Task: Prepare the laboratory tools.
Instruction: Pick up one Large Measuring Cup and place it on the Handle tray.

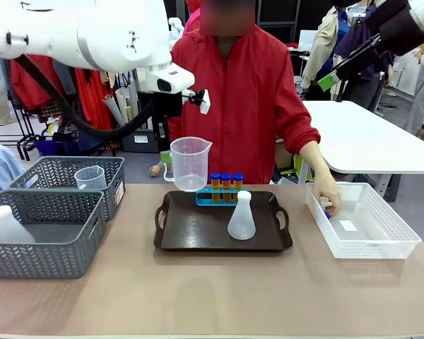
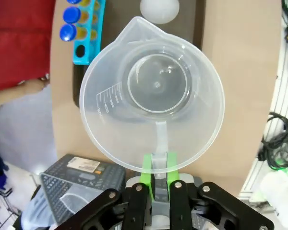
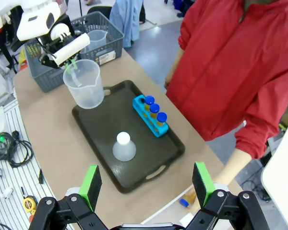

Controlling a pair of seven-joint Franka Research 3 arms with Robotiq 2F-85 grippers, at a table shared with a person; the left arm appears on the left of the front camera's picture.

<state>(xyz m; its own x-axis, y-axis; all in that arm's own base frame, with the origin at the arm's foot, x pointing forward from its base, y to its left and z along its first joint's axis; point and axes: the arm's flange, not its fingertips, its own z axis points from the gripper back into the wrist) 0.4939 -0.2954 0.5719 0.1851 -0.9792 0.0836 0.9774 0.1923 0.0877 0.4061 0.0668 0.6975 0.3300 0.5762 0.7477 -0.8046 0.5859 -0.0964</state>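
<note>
Upper centre frame: we carry jug [image 1: 190, 163], left gripper [image 2: 157, 175] clamped on handle; next, lower onto tray [image 1: 191, 236].

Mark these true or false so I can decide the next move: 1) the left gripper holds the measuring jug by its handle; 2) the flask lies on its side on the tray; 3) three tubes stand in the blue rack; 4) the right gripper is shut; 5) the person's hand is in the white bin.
1) True: the left gripper is shut on the handle of the measuring jug, held above the tray.
2) False: the flask stands upright on the tray.
3) True: three tubes stand in the blue rack.
4) False: the right gripper is open, holding nothing.
5) True: the person's hand reaches into the white bin.
</note>
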